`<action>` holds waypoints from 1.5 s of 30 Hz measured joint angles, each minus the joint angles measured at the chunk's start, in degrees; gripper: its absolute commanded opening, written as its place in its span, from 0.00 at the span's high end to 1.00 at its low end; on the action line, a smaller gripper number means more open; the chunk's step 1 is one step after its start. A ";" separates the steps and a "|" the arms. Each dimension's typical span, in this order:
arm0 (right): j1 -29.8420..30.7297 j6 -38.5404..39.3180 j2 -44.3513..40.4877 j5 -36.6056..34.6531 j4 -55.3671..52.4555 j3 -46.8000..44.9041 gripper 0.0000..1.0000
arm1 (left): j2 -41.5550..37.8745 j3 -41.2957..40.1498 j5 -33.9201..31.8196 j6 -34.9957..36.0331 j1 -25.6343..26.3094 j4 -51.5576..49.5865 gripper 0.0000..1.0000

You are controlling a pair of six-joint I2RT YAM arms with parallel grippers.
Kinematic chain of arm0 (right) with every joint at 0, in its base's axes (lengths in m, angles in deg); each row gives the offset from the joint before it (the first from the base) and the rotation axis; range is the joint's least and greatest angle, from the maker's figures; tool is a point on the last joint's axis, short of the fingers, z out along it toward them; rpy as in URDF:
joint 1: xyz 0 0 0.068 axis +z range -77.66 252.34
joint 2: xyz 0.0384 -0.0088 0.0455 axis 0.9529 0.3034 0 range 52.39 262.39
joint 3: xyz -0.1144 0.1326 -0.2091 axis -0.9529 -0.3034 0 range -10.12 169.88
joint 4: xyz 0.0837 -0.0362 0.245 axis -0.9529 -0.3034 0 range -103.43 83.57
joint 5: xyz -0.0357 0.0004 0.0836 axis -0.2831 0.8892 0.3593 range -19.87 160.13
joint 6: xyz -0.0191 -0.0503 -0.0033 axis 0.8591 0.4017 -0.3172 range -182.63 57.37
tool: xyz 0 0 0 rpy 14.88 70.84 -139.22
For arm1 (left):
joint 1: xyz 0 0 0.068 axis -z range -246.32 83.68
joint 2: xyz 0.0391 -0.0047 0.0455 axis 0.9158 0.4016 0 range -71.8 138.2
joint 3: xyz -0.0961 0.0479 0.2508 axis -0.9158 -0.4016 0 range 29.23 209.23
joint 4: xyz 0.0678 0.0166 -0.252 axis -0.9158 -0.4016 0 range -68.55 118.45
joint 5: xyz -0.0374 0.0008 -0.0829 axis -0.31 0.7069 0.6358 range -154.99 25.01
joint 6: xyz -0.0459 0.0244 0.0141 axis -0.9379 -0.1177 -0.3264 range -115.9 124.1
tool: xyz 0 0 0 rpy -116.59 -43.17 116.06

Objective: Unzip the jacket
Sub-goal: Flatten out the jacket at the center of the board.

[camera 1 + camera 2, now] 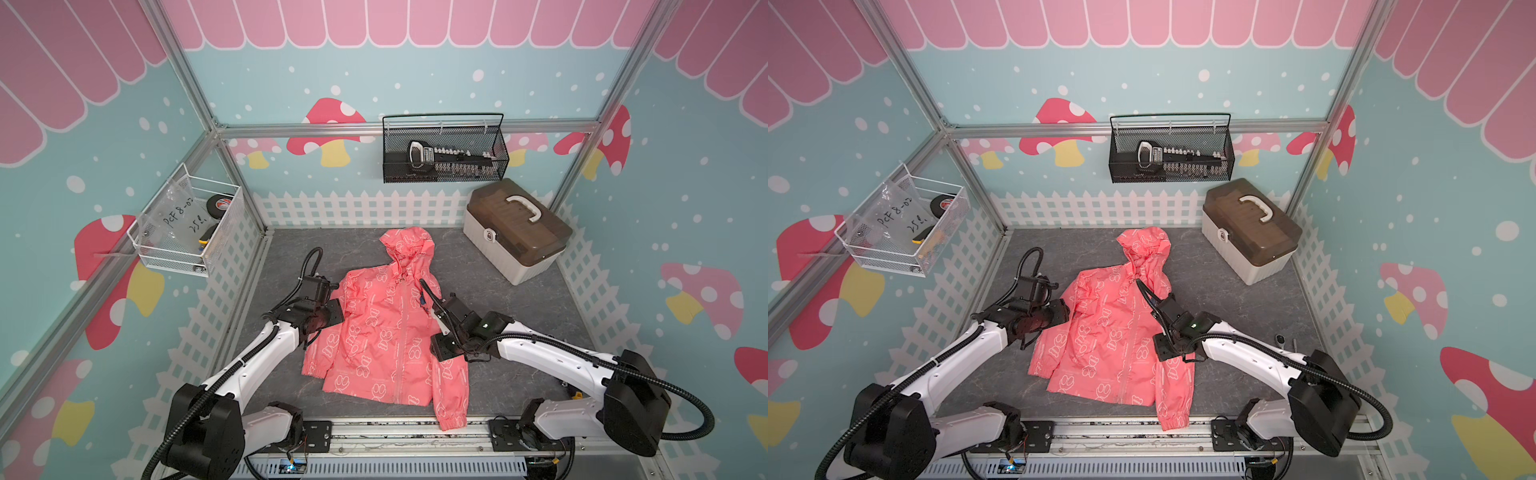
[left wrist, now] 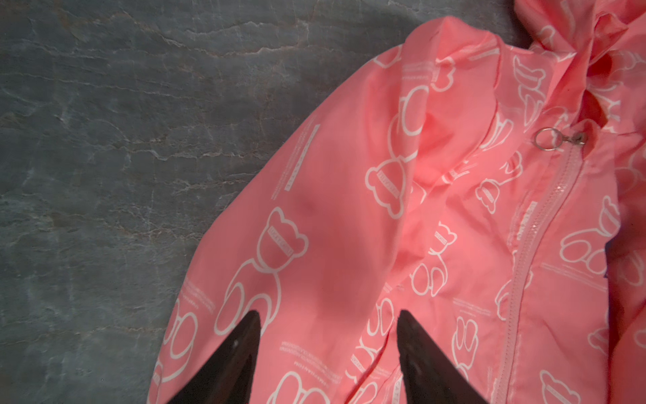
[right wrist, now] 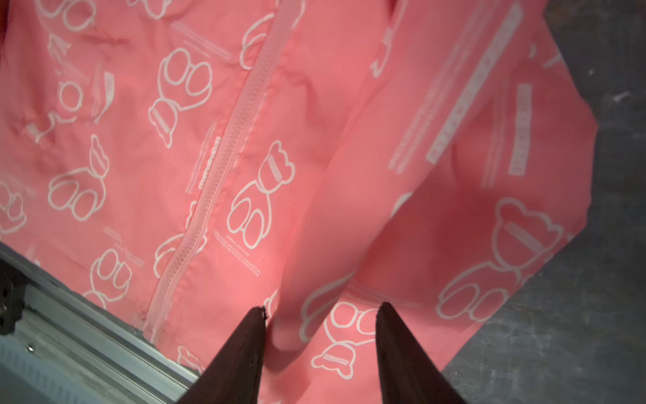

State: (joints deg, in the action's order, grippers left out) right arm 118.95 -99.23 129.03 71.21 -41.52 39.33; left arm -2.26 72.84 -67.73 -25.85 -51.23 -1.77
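– Coral-pink hooded jacket with white bear prints [image 1: 386,332] is laid front up in the middle of the grey stone-patterned table [image 1: 519,299], hood toward the far edge, one cuff draped over the near edge. Its pale pink zipper [image 2: 545,217] is seen closed to the collar. What could be spoiled from here?
– Anchoring, most likely. The left hand [image 2: 328,314] is held wide over the shoulder toward the table's left edge, nothing gripped. The right hand [image 3: 320,307] is held half spread over the opposite sleeve near the hem; a ridge of fabric lies between its fingers, but no pinch is seen.
– And if only sleeve is caught?
– Then the front panel would probably be left loose, and the thin cloth could be dragged and bunched instead of the slider being run down.
– Anything else?
– The small metal ring pull [image 2: 547,139] lies flat on the cloth, well apart from both hands; it could easily be missed or let slip.
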 measured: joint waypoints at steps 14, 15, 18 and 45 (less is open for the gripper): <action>-2.93 3.23 1.14 -14.19 -13.57 9.03 1.00 | -0.11 -2.21 0.02 -0.28 0.00 2.60 0.37; -4.68 4.04 1.14 -15.65 -14.82 10.34 1.00 | -0.11 -2.38 0.02 -0.26 0.00 2.82 0.37; -11.43 7.15 1.36 -19.87 -17.68 13.42 1.00 | -0.11 -2.91 0.02 -0.26 0.00 3.10 0.37; -30.32 25.97 9.11 -20.50 -21.24 29.64 0.26 | 1.84 -3.67 0.76 0.15 -0.24 4.37 0.32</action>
State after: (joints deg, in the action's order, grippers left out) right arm 88.63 -73.27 138.15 50.71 -62.77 68.97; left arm -0.42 69.17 -66.96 -25.70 -51.47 2.61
